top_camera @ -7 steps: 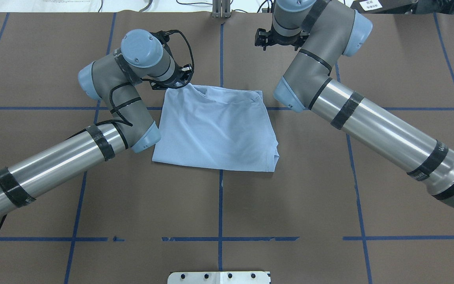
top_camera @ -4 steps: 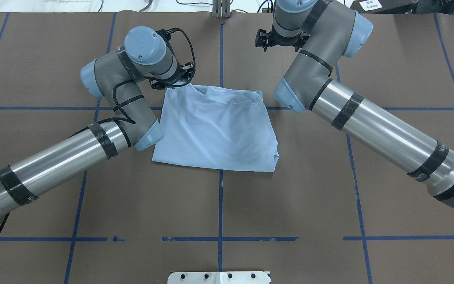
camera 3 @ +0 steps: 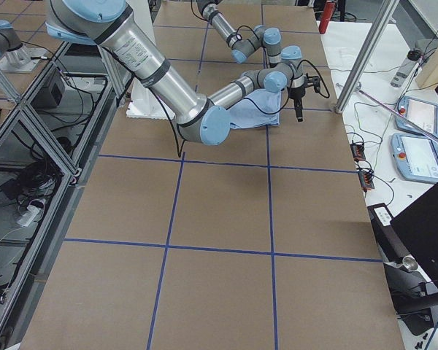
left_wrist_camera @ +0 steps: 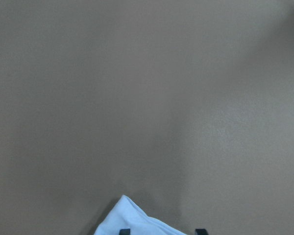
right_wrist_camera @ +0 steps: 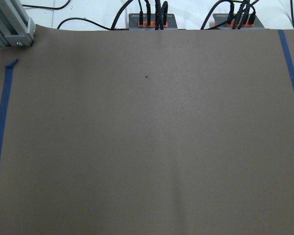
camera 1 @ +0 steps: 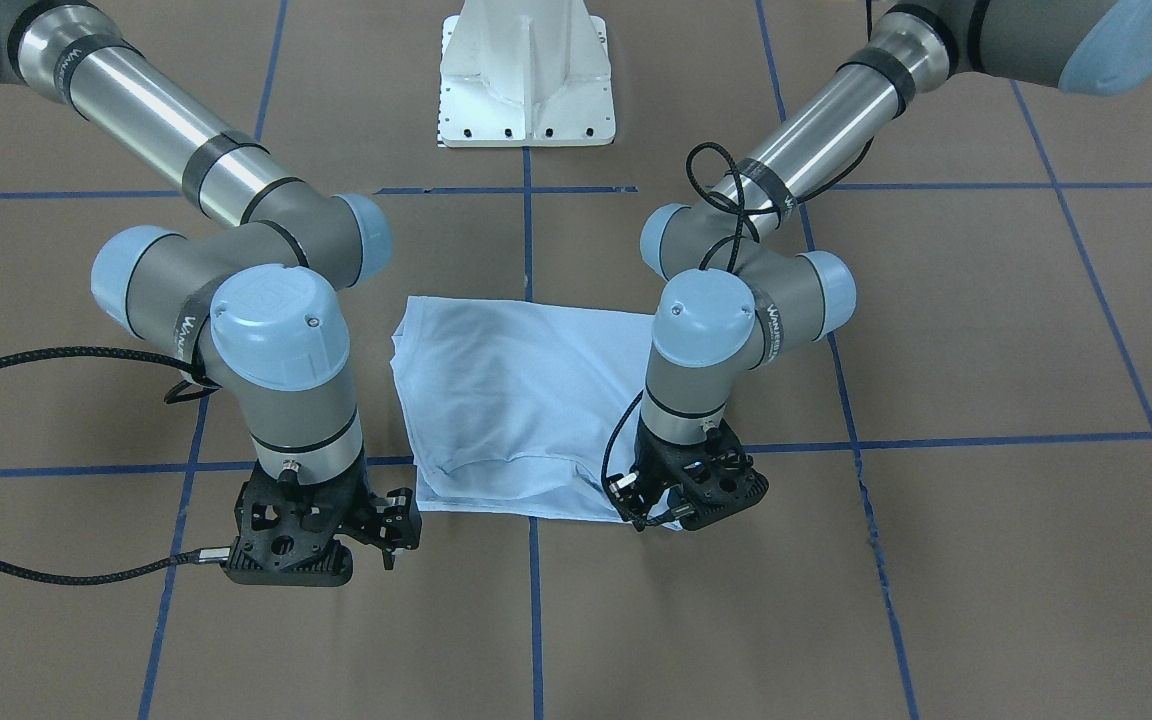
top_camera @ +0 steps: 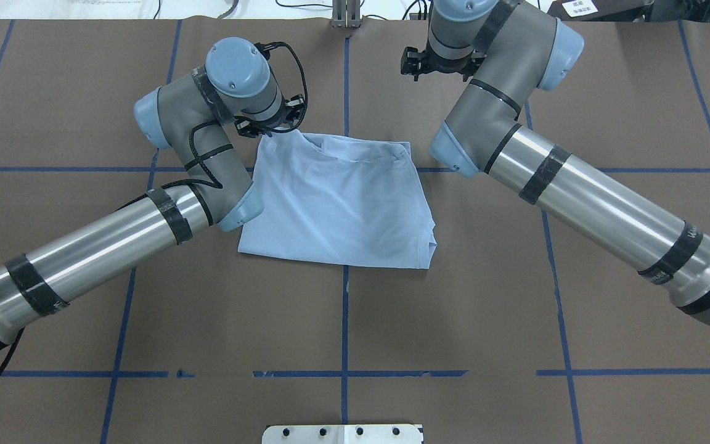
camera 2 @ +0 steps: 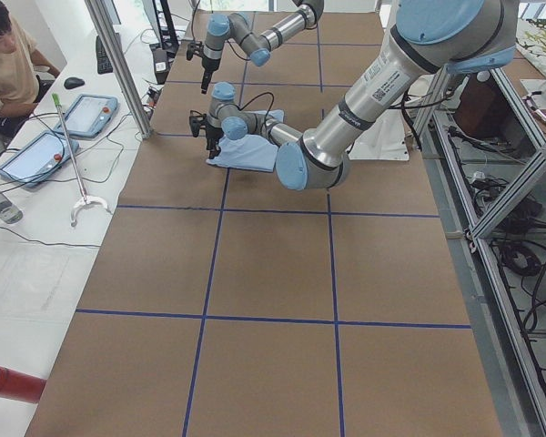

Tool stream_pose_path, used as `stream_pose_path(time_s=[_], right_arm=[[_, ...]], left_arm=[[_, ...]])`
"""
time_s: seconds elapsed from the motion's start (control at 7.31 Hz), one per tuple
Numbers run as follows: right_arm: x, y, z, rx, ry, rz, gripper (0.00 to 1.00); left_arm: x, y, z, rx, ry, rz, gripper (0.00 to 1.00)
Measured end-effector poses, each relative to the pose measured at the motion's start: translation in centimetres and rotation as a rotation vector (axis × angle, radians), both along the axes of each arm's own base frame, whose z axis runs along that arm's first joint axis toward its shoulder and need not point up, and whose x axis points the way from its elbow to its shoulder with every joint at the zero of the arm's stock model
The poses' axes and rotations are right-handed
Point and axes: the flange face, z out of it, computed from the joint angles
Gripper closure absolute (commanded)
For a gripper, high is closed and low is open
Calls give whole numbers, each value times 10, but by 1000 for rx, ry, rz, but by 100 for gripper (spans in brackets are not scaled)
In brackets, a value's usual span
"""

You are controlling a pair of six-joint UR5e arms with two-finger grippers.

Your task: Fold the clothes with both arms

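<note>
On the left, the left end effector stands at the far left corner of the T-shirt. Its fingertips are apart with the corner between them, so it is released. To do this well, I think it must go low and take all layers before closing. The shirt lies partly folded on the worktop, in no container. On the right, the right end effector hangs off the cloth near the other far corner. It is released.
</note>
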Motion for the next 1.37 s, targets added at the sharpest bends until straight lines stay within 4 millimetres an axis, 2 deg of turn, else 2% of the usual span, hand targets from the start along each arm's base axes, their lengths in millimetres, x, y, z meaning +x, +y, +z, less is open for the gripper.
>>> stream_pose_path(time_s=[0.41,0.96,1.37], right_arm=[[0,0,-1,1,-2,1,0],[0,0,0,1,-1,0,0],[0,0,0,0,-1,0,0]], left_arm=[[2,-2,3,-1,-12,-7,100],[1,-1,9,31,-45,33,100],[-22,-18,19,78,-96,68,100]])
